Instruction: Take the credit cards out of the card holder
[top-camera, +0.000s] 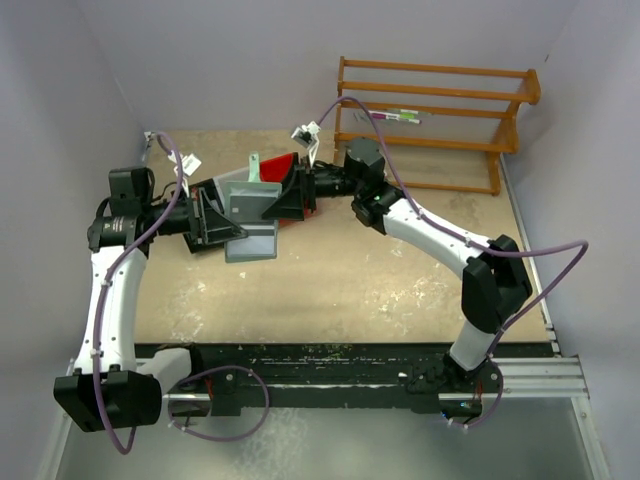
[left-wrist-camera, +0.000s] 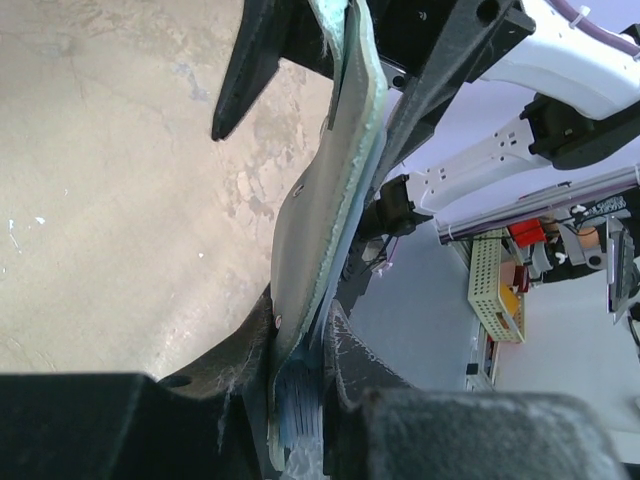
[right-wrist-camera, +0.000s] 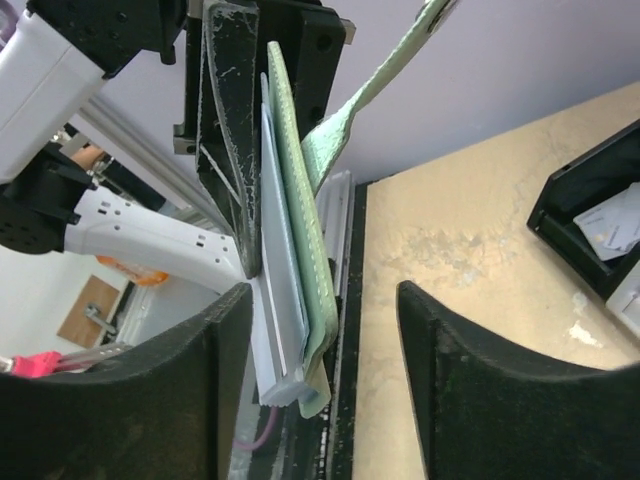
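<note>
We find no text, brand, number or sign that we can read. The small white tags (top-camera: 305, 131) and the coloured strip (top-camera: 402, 115) on the wooden rack (top-camera: 440, 93) are too small to make out.

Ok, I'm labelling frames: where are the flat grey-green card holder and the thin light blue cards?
Flat grey-green card holder (right-wrist-camera: 305, 230): right wrist view, outer face.
Thin light blue cards (right-wrist-camera: 278, 300): right wrist view, long edge.

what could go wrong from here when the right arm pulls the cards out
The left gripper seems to pinch the card holder and the credit cards together, so a pull may drag the whole holder. The right gripper is open around both cards and holder; closing could catch the holder's edge too.
</note>
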